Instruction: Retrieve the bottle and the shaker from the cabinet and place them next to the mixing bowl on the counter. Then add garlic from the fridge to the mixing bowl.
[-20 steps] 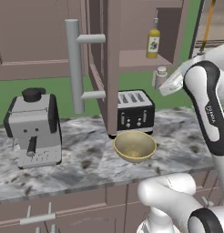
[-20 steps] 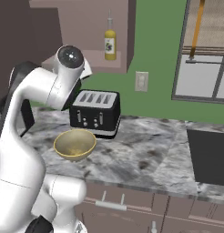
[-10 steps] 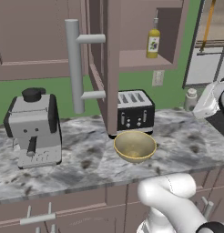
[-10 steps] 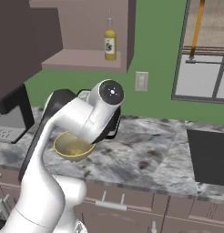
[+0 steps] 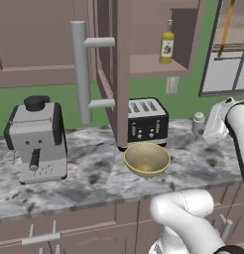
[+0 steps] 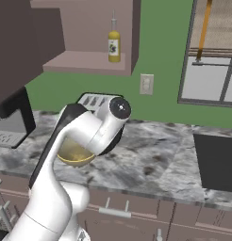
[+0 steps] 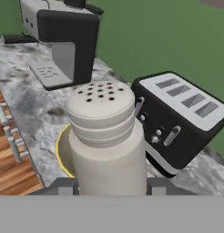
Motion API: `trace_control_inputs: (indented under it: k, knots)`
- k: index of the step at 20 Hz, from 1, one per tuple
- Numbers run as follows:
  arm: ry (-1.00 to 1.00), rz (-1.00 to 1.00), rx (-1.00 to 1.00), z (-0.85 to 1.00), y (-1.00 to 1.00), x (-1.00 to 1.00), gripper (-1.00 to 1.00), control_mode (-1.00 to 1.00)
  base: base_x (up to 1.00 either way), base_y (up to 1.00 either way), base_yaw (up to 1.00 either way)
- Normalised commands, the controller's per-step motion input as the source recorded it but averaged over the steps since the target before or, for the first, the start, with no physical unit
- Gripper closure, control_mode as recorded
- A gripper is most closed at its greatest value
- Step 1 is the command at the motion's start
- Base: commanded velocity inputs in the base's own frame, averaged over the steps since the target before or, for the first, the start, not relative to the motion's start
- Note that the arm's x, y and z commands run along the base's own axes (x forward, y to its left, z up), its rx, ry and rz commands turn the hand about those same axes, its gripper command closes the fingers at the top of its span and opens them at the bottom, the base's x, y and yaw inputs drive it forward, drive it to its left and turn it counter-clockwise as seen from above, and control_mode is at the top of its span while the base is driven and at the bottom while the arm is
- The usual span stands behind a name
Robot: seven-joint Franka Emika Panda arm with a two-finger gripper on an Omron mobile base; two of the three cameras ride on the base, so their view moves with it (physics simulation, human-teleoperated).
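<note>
Your claw is clamped on the shaker, the perforated pale cylinder standing upright between the two dark tips, carried above the counter at the right end of the left base view, where the shaker sits just beside the white wrist. Below and beyond it in the hand view lies the mixing bowl, with the black toaster just behind and the coffee machine farther off. Judging from this, you are midway through the first leg: the shaker is out of the cabinet but not yet set down next to the mixing bowl. Farthest back, the bottle stands on the open cabinet's shelf, untouched. That fetch is left to you, and after it the garlic from the fridge into the bowl
</note>
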Motion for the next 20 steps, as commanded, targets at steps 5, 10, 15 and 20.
trace_control_inputs:
  k: [5,10,15,20]
  knots:
    - [0.19,0.03,0.0,-0.12,0.24,0.42,1.0,-1.0,0.0,0.0,0.0]
    - [0.2,0.0,0.01,0.03,0.0,0.25,1.0,-1.0,0.0,0.0,0.0]
    - [0.19,0.0,0.1,-0.27,-0.07,0.2,1.0,-1.0,0.0,0.0,0.0]
    - [0.13,0.0,0.11,-0.55,-0.06,0.03,1.0,-1.0,0.0,0.0,0.0]
